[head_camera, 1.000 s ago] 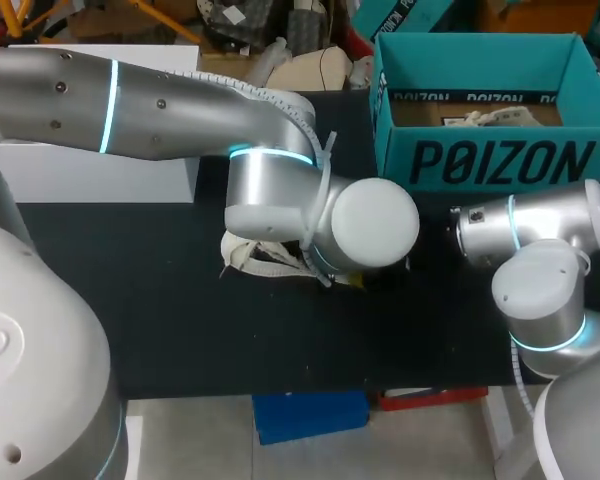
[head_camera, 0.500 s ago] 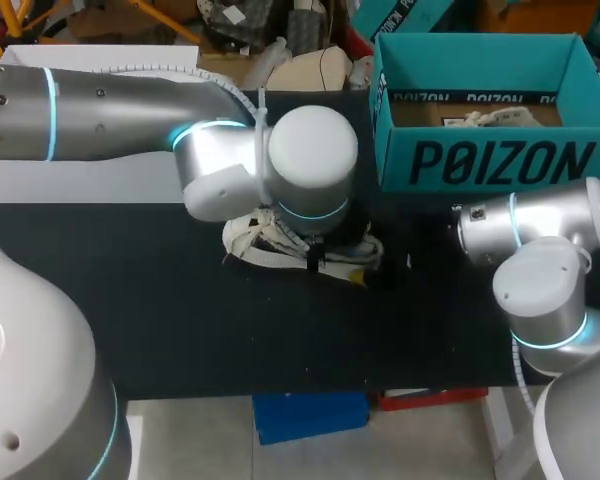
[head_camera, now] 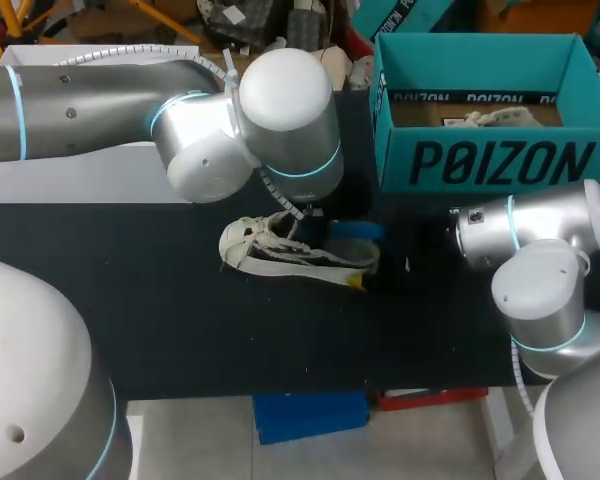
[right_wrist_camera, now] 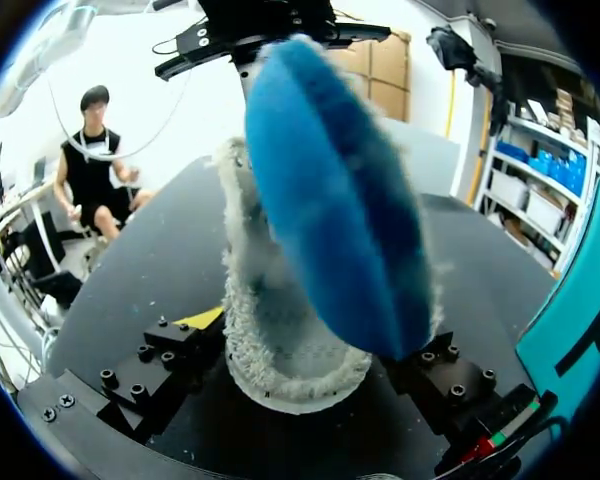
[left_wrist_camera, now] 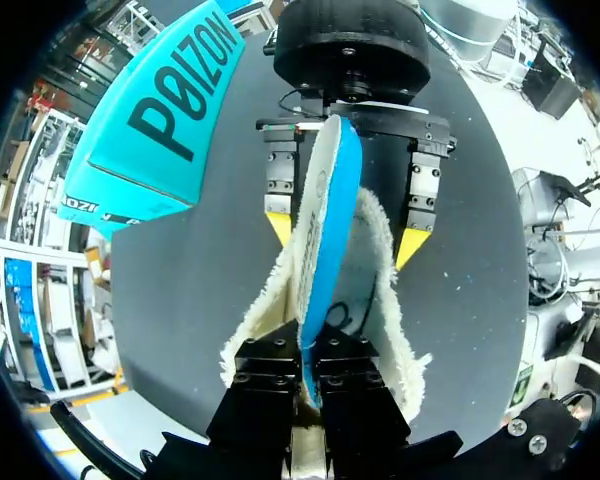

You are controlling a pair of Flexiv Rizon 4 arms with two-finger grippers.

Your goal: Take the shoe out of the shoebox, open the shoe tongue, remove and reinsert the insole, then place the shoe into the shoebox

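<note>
Shoe (head_camera: 270, 250), a cream fleecy one, lies on the black table (head_camera: 160, 300) between the two grippers, which face each other along its length. The right gripper (left_wrist_camera: 342, 237) has its fingers spread wide, one yellow tip pressed to each fleecy side of the shoe's end, so it grips the shoe from both sides. The blue insole (left_wrist_camera: 325, 230) stands on edge in the shoe's opening, partly lifted out and tilted, running from one gripper toward the other. The left gripper (left_wrist_camera: 305, 385) is closed almost completely, its black fingers pinching the insole's near edge between them.

From above, the left arm's thick wrist joint hangs over the far side of the shoe and hides part of it. The right gripper's body is dark against the table there, with only a yellow tip showing by the shoe.

The teal shoebox (head_camera: 490, 160) stands open on the table, well apart from the left gripper, ahead of it and off to one side. The other cream shoe lies inside the box.
</note>
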